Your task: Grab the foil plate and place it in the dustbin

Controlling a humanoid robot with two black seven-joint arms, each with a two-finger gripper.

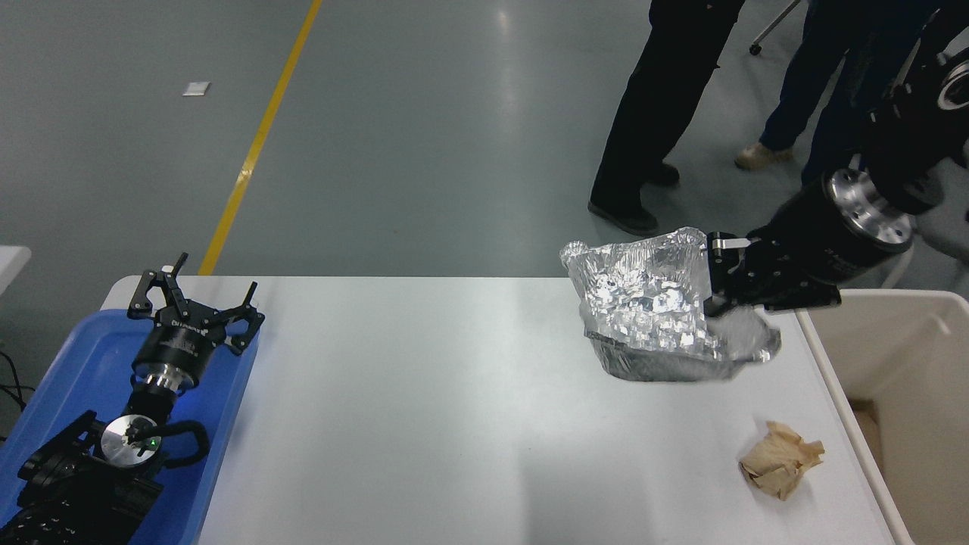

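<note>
**Foil plate aloft in my right pincer**

My right pincer [728, 278] is clamped on the right rim of the foil plate [651, 310], which hangs tilted to its left, clear of the table [424, 409]. The dustbin [901, 356] sits just right of and below the pincer. A paper ball [780, 460] lies on the table below it. My left pincer [195, 297] rests spread apart over the blue tray [68, 371], far left.

The foil plate [651, 310] is showing shiny silver with a crinkled pattern; the dustbin [908, 363] is showing cream-beige; the paper ball [780, 459] is showing tan-brown; the tray [68, 378] is showing blue; both grippers, left [198, 297] and right [725, 281], are showing black; the table [454, 409] is showing white
</note>
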